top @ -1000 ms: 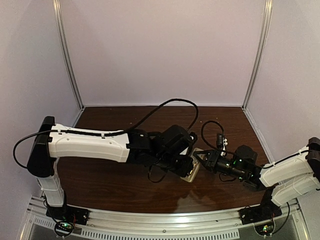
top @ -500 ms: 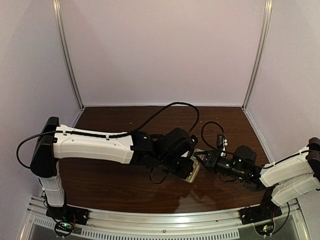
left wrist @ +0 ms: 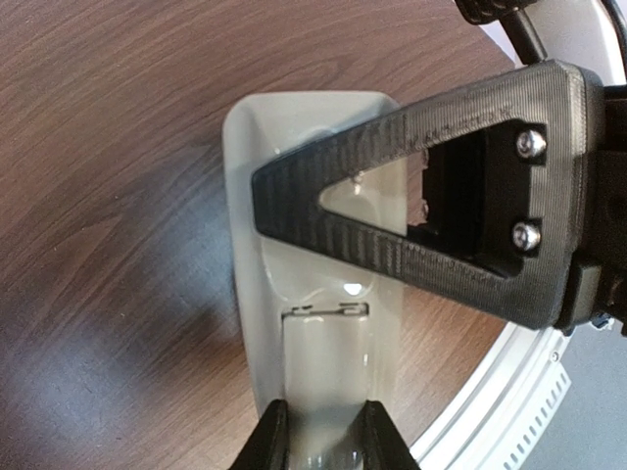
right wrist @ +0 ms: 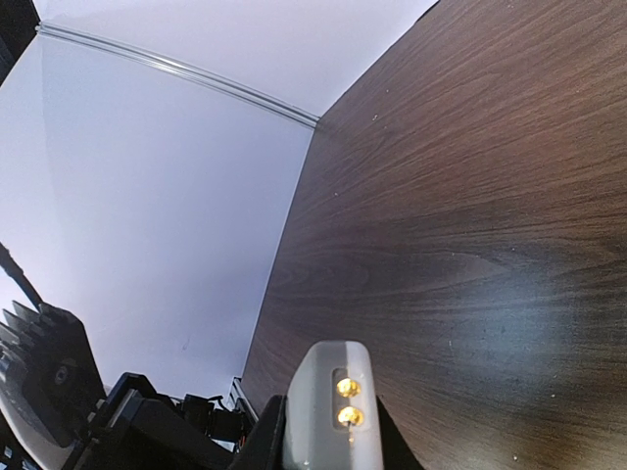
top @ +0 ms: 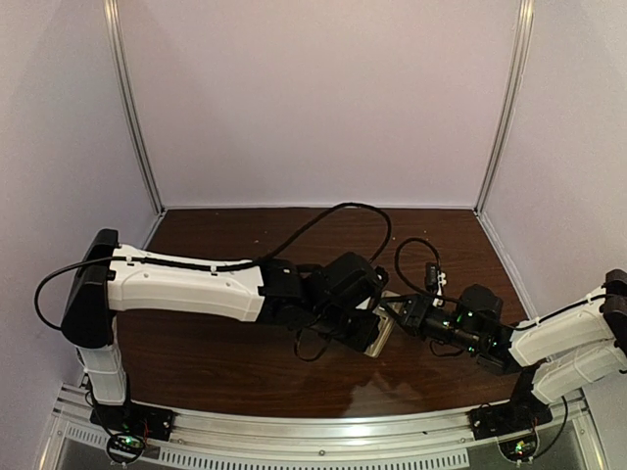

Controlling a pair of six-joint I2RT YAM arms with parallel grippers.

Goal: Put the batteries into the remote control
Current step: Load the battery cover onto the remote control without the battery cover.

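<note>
Count: remote control [left wrist: 323,343] ×1. Hands ×2: left hand [left wrist: 318,433], right hand [right wrist: 323,436]. One pale grey remote end bearing gold spots [right wrist: 345,388] ×2. One counter [left wrist: 118,196].

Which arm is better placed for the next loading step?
Left, likely: the right claw is clamped on the remote, at the grey end with two gold tips; the left claw pinches the remote's battery cover.

table [top: 216,364]: dark glossy wood | walls [top: 313,98]: pale lilac, closed in three sides | posts [top: 134,108]: metal, stood at back corners | rail [top: 313,431]: silver, ran along near edge
</note>
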